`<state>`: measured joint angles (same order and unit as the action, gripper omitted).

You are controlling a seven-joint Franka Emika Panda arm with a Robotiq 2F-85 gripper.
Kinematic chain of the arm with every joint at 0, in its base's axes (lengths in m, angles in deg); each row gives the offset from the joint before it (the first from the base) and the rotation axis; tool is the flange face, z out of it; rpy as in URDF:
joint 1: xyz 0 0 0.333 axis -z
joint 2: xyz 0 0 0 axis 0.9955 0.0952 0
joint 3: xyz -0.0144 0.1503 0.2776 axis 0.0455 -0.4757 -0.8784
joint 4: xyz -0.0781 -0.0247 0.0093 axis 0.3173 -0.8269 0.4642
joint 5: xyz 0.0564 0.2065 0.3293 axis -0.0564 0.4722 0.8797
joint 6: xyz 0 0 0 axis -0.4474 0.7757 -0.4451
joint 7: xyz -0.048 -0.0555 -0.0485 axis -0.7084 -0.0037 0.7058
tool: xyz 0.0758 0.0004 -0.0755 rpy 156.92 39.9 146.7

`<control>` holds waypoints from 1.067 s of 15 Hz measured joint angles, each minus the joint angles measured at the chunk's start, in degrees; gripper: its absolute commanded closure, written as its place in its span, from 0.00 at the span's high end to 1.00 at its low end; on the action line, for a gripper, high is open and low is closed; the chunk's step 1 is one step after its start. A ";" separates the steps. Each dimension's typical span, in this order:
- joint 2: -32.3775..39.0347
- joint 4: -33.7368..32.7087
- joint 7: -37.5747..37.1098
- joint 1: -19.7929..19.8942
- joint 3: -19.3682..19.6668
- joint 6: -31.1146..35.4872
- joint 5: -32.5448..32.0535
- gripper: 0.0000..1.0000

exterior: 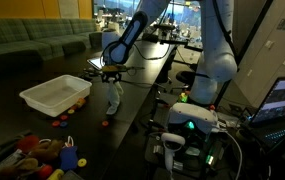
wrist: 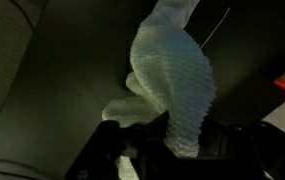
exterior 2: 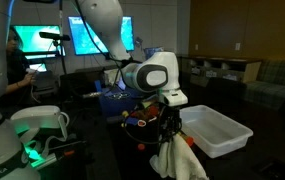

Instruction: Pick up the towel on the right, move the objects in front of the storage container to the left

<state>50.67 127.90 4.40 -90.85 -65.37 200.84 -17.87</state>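
Observation:
My gripper (exterior: 112, 77) is shut on a white textured towel (exterior: 113, 98) and holds it up so it hangs down above the dark table. In an exterior view the gripper (exterior 2: 169, 122) grips the towel (exterior 2: 176, 156) by its top. In the wrist view the towel (wrist: 172, 85) fills the middle and runs between the jaws (wrist: 177, 140). The white storage container (exterior: 54, 94) sits on the table to the side, also seen in an exterior view (exterior 2: 214, 130). Small red and orange objects (exterior: 79, 103) lie by the container, and one orange piece (exterior: 106, 123) lies below the towel.
A heap of toys (exterior: 42, 155), including a blue one (exterior: 69, 156), lies at the near table corner. A green sofa (exterior: 32, 40) stands behind. A white device with a green light (exterior: 190, 122) and monitors stand near the table.

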 measured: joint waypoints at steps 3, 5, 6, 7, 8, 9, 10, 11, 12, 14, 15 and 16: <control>8.87 -4.89 -5.06 -1.66 0.20 1.08 -0.08 0.04; 14.65 -8.91 -7.75 -3.26 0.20 1.33 0.36 0.04; 17.34 -11.11 -8.70 -4.05 0.16 1.34 0.98 0.04; 19.71 -13.24 -9.26 -4.67 -0.01 1.34 1.99 0.04; 21.78 -15.32 -9.75 -5.23 -0.17 1.34 3.01 0.04; 23.68 -17.42 -10.17 -5.72 -0.31 1.34 4.20 0.04; 25.32 -19.39 -10.50 -6.12 -0.44 1.34 5.22 0.04; 26.79 -21.27 -10.80 -6.49 -0.52 1.34 6.21 0.04; 28.03 -22.95 -11.06 -6.75 -0.63 1.35 7.00 0.04; 30.04 -26.08 -11.42 -7.07 -0.95 1.38 8.35 0.04; 30.84 -27.40 -11.58 -7.25 -1.05 1.43 8.82 0.04; 31.51 -28.66 -11.76 -7.47 -1.09 1.46 9.07 0.04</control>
<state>82.18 99.25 -7.35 -98.32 -66.46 202.30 -8.81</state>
